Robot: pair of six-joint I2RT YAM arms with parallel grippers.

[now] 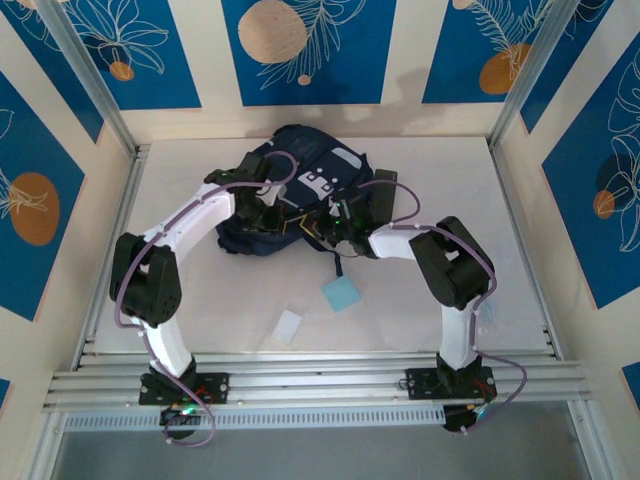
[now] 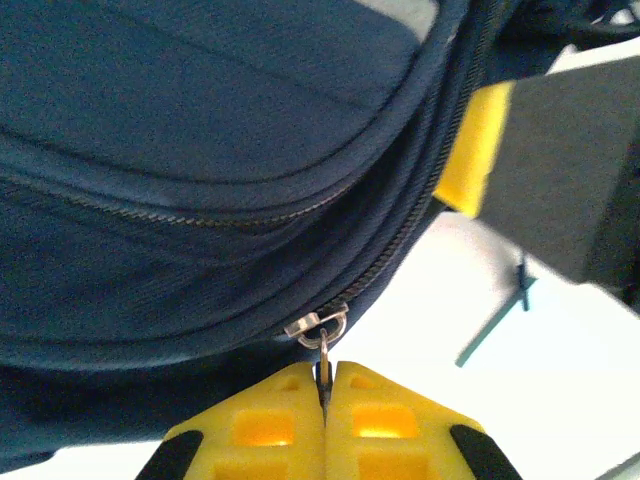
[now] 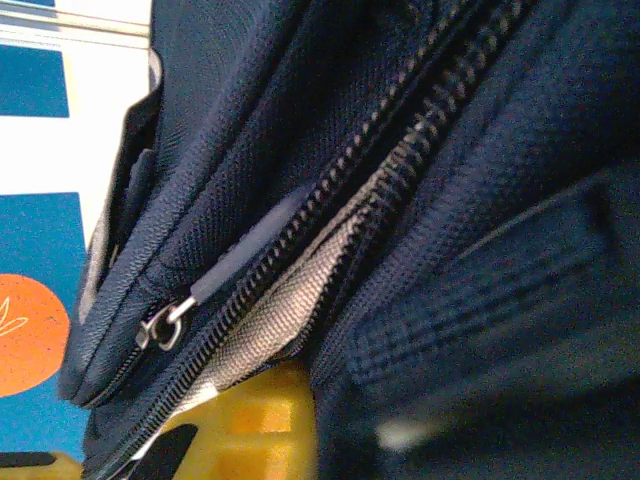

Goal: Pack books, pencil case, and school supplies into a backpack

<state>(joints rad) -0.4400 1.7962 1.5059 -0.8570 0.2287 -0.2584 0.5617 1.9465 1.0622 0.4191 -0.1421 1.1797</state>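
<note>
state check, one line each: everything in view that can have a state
backpack: lying on the table, one zipper partly open, grey lining showing
left gripper: shut on the zipper pull
right gripper: shut, at the backpack's zipper edge
light-blue pad: loose on the table, unpacked
white piece: loose on the table, unpacked

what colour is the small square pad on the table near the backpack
The pad is light blue, seen best in the top external view.
</note>
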